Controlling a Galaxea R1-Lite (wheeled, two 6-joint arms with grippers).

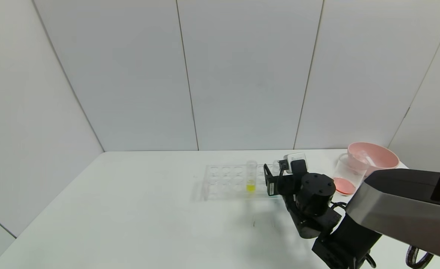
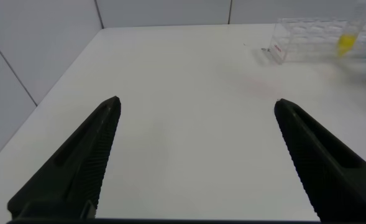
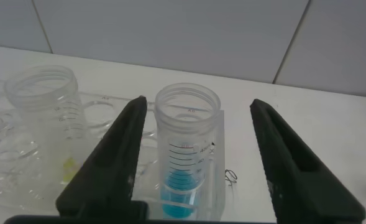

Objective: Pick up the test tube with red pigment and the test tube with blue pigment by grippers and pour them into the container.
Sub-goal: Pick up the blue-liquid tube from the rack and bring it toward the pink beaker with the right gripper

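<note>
Right gripper (image 1: 270,179) at the right end of the rack (image 1: 225,182), near the back of the table (image 1: 130,216) and right of centre — jaws apart, straddling the blue tube (image 3: 187,149) without visibly touching it. Blue tube upright in the rack, open-mouthed, cyan liquid low in its bottom; hidden behind the gripper in the head view. Yellow tube (image 1: 251,176) upright in the rack just beside it, to its left. No red tube seen in the rack. Beaker (image 1: 349,173) toward the back right corner, upright, a shallow layer of orange-red liquid in its bottom, close against the pink bowl (image 1: 373,156) that sits behind it; whether the two touch cannot be told. Something pale lying in the bowl, too unclear to name. Left gripper (image 2: 198,162) out of the head view — seen only from its own wrist, jaws wide apart and holding nothing, over bare table well away from the rack.
</note>
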